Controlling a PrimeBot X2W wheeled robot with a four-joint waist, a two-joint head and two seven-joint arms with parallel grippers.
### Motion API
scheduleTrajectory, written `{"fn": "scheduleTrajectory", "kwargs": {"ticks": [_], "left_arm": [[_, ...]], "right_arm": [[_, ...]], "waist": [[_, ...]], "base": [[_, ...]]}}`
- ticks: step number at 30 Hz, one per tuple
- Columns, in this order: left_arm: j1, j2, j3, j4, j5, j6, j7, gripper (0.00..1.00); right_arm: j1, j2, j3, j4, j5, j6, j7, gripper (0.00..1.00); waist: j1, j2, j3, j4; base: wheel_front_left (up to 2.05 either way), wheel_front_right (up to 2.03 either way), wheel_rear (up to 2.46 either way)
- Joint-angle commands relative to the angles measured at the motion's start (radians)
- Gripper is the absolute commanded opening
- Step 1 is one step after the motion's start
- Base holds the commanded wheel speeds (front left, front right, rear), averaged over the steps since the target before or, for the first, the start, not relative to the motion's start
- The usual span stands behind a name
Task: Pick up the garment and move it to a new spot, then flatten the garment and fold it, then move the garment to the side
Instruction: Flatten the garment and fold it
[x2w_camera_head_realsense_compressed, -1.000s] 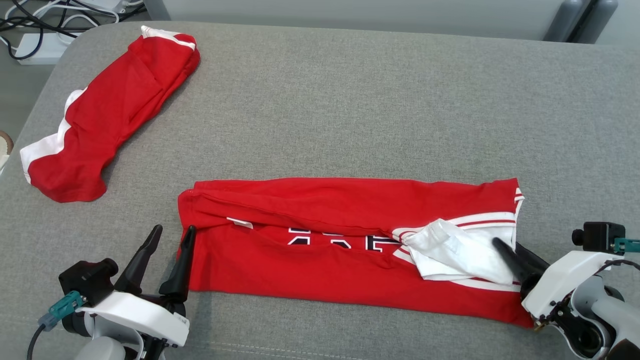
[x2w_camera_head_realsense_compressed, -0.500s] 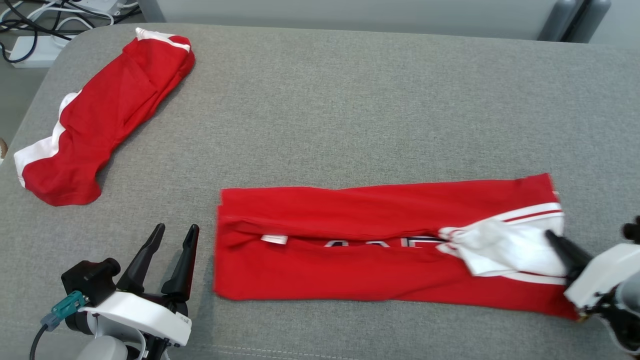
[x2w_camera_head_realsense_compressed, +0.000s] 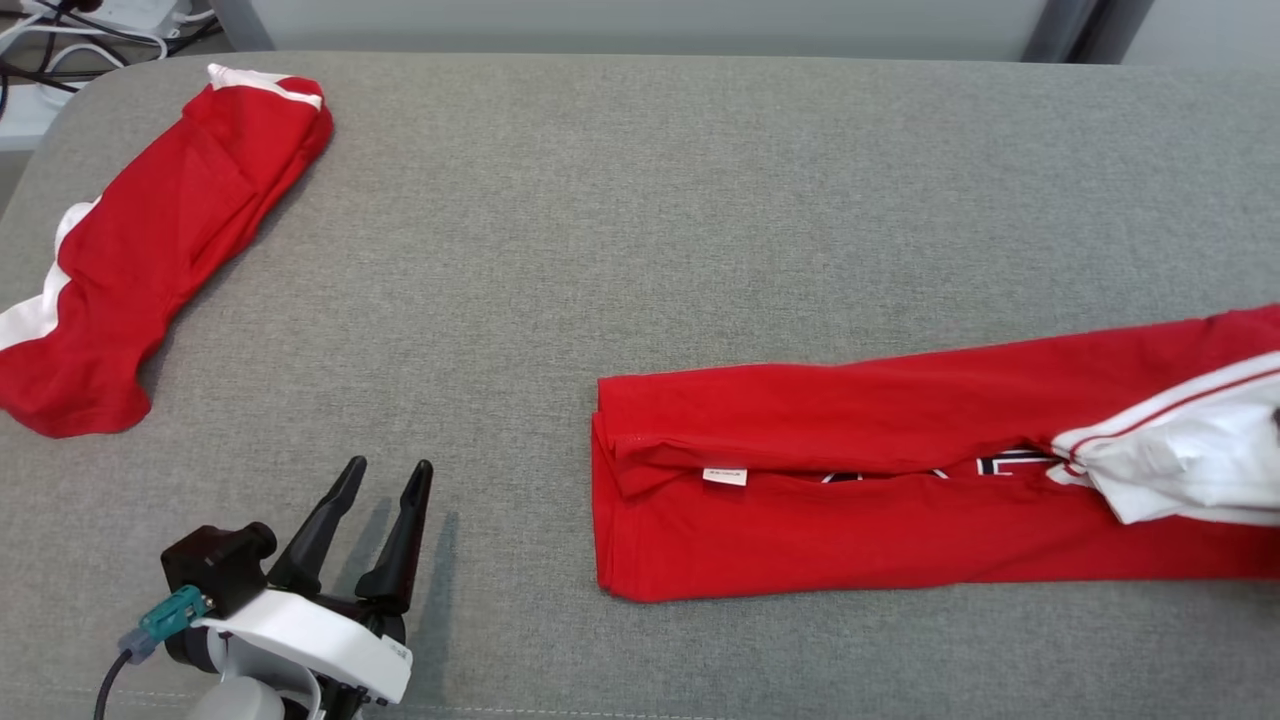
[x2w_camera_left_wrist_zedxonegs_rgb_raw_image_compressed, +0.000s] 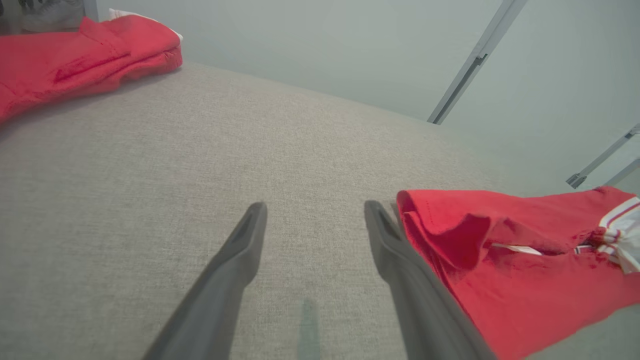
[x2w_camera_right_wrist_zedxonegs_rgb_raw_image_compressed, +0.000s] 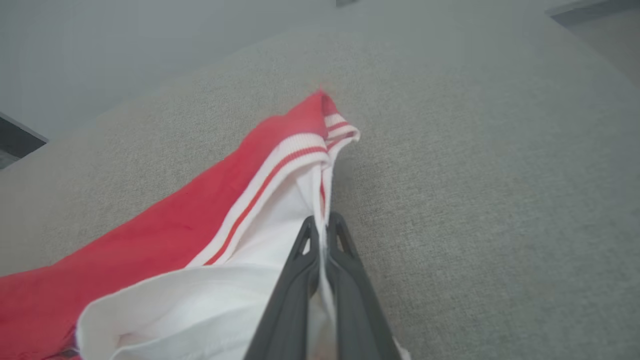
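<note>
Garment (x2w_camera_head_realsense_compressed: 850, 530), red and folded lengthwise into a long band, lies on the near right of the grey table (x2w_camera_head_realsense_compressed: 640, 220). It has white, red-striped trim at its right end and a small white label mid-fold. The right gripper (x2w_camera_right_wrist_zedxonegs_rgb_raw_image_compressed: 324, 225) pinches the white fabric. The left gripper (x2w_camera_head_realsense_compressed: 390, 466), fingers spread and empty, sits near left.

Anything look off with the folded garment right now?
Yes: on the garment, the white sleeve is bunched at the right end, pinched by the right gripper, and the folded edges gape, exposing a label.
</note>
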Motion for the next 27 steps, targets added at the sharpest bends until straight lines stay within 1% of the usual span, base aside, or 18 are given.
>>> {"fn": "scheduleTrajectory", "kwargs": {"ticks": [1, 6, 12, 14, 16, 19, 23, 26, 27], "left_arm": [[-0.04, 0.027, 0.03, -0.022, -0.008, -0.007, -0.01, 1.0], [-0.041, 0.031, 0.014, -0.02, -0.016, -0.007, -0.01, 1.0], [-0.047, 0.029, 0.001, -0.02, -0.021, -0.007, -0.01, 1.0], [-0.048, 0.024, -0.004, -0.019, -0.022, -0.007, -0.01, 1.0], [-0.05, 0.016, -0.013, -0.017, -0.024, -0.007, -0.01, 1.0], [-0.06, 0.006, -0.033, -0.013, -0.025, -0.007, -0.01, 1.0], [-0.074, -0.005, -0.058, -0.013, -0.028, -0.007, -0.01, 1.0], [-0.082, -0.012, -0.065, -0.012, -0.034, -0.007, -0.01, 1.0], [-0.082, -0.012, -0.065, -0.012, -0.034, -0.007, -0.01, 1.0]], "right_arm": [[-0.004, -0.049, 0.001, -0.027, -0.017, -0.003, -0.021, 0.0], [-0.029, -0.076, 0.022, -0.189, -0.061, -0.003, 0.005, 0.0], [-0.063, -0.113, 0.062, -0.487, -0.101, -0.003, 0.108, 0.0], [-0.083, -0.109, 0.064, -0.563, -0.112, -0.003, 0.13, 0.0], [-0.104, -0.09, 0.071, -0.613, -0.124, -0.003, 0.163, 0.0], [-0.13, -0.043, 0.088, -0.646, -0.133, -0.003, 0.221, 0.0], [-0.164, 0.047, 0.116, -0.64, -0.15, -0.003, 0.292, 0.0], [-0.192, 0.127, 0.132, -0.603, -0.171, -0.003, 0.321, 0.0], [-0.192, 0.127, 0.132, -0.603, -0.171, -0.003, 0.321, 0.0]], "waist": [[0.0, 0.0, 0.002, -0.007], [0.0, 0.0, 0.0, -0.022], [0.0, 0.0, -0.005, -0.027], [0.0, 0.0, -0.004, -0.025], [0.0, 0.0, -0.003, -0.02], [0.0, 0.0, 0.002, -0.003], [0.0, 0.0, 0.014, 0.029], [0.0, 0.0, 0.024, 0.055], [0.0, 0.0, 0.024, 0.055]], "base": [[0.0, 0.0, 0.0], [0.0, 0.0, 0.0], [0.0, 0.0, 0.0], [0.0, 0.0, 0.0], [0.0, 0.0, 0.0], [0.0, 0.0, 0.0], [0.0, 0.0, 0.0], [0.0, 0.0, 0.0], [0.0, 0.0, 0.0]]}}
